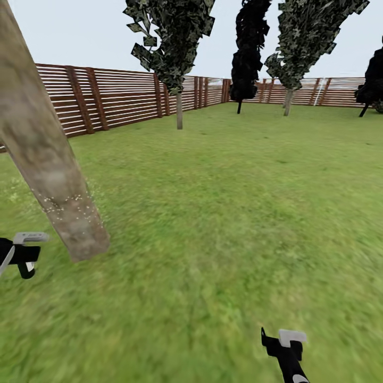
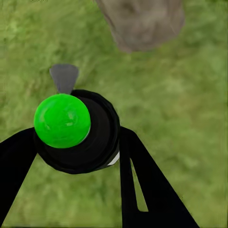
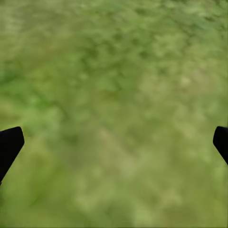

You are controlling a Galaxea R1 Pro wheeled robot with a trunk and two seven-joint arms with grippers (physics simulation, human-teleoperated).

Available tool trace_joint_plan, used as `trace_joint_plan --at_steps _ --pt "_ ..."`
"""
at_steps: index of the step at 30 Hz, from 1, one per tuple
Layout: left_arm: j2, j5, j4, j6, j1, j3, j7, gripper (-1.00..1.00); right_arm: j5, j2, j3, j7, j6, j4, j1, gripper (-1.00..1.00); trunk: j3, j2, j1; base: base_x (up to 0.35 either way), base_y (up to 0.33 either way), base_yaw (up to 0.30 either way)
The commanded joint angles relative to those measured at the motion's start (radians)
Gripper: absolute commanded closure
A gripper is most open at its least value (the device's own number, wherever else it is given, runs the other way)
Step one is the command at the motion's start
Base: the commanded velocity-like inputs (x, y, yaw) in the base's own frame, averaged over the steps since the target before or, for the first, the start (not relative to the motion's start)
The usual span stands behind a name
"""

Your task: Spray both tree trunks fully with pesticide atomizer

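A thick, mottled grey-tan tree trunk point(image 1: 48, 159) leans across the left of the head view, with a band of tiny white pesticide specks point(image 1: 64, 205) low on it. Just left of its base is my left gripper point(image 1: 21, 255). The left wrist view has this gripper point(image 2: 78, 156) shut on the pesticide atomizer point(image 2: 76, 130), a black bottle with a bright green cap and a grey nozzle pointing toward the trunk point(image 2: 142, 21). My right gripper point(image 1: 284, 340) hangs low over the grass floor point(image 1: 223, 213). It stands open and empty point(image 3: 114, 142).
A brown slatted fence point(image 1: 117, 96) rings the lawn at the back and left. Thin-trunked leafy trees point(image 1: 179, 106) point(image 1: 288, 101) and a dark one point(image 1: 244, 64) stand far off near the fence. Open grass stretches ahead and to the right.
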Motion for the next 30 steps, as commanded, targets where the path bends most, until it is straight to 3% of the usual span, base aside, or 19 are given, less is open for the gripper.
trace_joint_plan --at_steps 1,6,15,24,28,30 --pt "-0.008 -0.003 -0.002 0.005 -0.001 0.002 0.002 1.0 -0.01 0.0 0.008 -0.001 -0.003 0.0 0.0 -1.0 -0.001 0.0 0.0 0.243 -0.172 0.073" --pt "-0.049 -0.002 -0.004 0.007 -0.004 0.002 0.099 1.0 -0.01 -0.002 0.008 -0.001 -0.003 0.0 0.0 -1.0 -0.001 0.0 0.0 0.271 -0.155 0.012" --pt "-0.054 -0.004 -0.006 0.009 -0.009 0.003 0.106 1.0 -0.01 -0.002 0.008 -0.001 -0.003 0.0 0.0 -1.0 -0.001 0.0 0.0 0.282 -0.141 0.015" --pt "-0.053 -0.004 0.101 0.001 -0.002 0.006 0.112 1.0 -0.01 0.0 0.008 -0.001 -0.003 0.0 0.0 -1.0 -0.001 0.0 0.0 0.15 -0.164 0.268" --pt "-0.061 -0.003 0.103 -0.001 -0.002 0.006 0.112 1.0 -0.01 0.0 0.008 -0.001 -0.003 0.0 0.0 -1.0 -0.001 0.0 0.0 0.005 -0.005 0.277" --pt "-0.076 -0.004 0.104 -0.003 -0.001 0.007 0.111 1.0 -0.01 0.0 0.008 -0.001 -0.003 0.0 0.0 -1.0 -0.001 0.0 0.0 -0.004 0.0 0.197"
